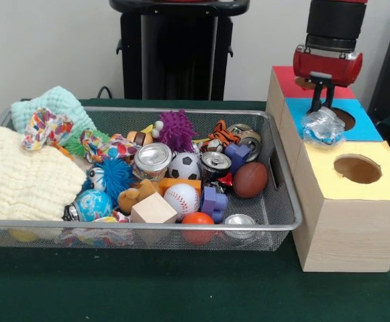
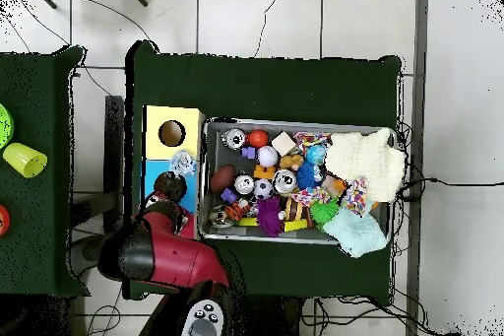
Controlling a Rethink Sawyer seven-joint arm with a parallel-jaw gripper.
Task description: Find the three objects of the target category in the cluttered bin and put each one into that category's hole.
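Jaws closed on crumpled bottle (image 1: 322,126), held between them, just above blue box (image 1: 366,126) beside its hole (image 1: 346,119).

- Bin (image 1: 285,225): a wide, shallow silver wire-mesh basket with a thick metal rim, filling the left and centre of the front view; crowded with balls, cans, rags and cloths.
- Bottle (image 1: 322,126): small, clear and crumpled, with a touch of blue on it; held in the gripper (image 1: 321,107) at the right of the front view, above the blue box top and just left of the hole. In the overhead view it shows as a pale crinkled lump (image 2: 181,164) left of the bin.
- Hole (image 1: 346,119): large, round, dark, cut in the blue top of the pale wooden box (image 1: 366,127), upper right of the front view; partly hidden behind the bottle.
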